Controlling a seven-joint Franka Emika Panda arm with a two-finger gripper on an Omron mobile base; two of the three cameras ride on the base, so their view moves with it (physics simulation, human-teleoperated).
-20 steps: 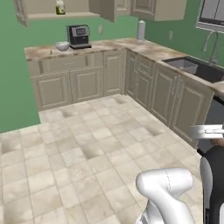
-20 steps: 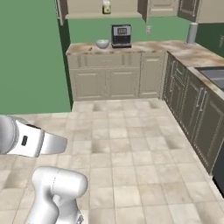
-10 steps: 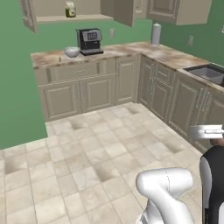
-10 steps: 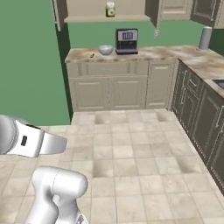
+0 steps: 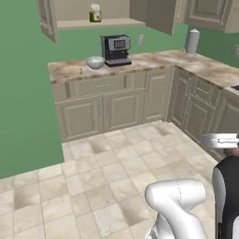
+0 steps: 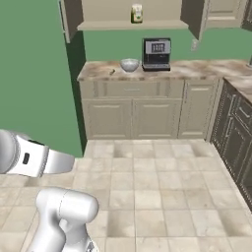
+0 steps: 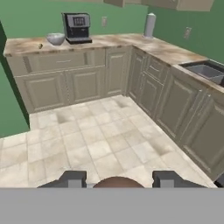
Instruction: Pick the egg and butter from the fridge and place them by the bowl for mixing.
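Holding the egg (image 7: 118,183), a brownish rounded ball seated between its two dark fingertips, the pincer (image 7: 119,180) is closed partway around it above the tiled floor (image 7: 87,144). Far ahead of the pincer and to its left, a grey bowl (image 7: 55,39) sits on the marbled surface (image 7: 26,44) beside a black coffee machine (image 7: 76,27).

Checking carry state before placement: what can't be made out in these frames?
- Brown egg at the gripper, hand view: mostly cut off at the bottom, so whether it is gripped is unclear.
- Small speck left of the bowl on the counter, right base view: too small to identify.
- Sink, hand view: cut by the right edge.
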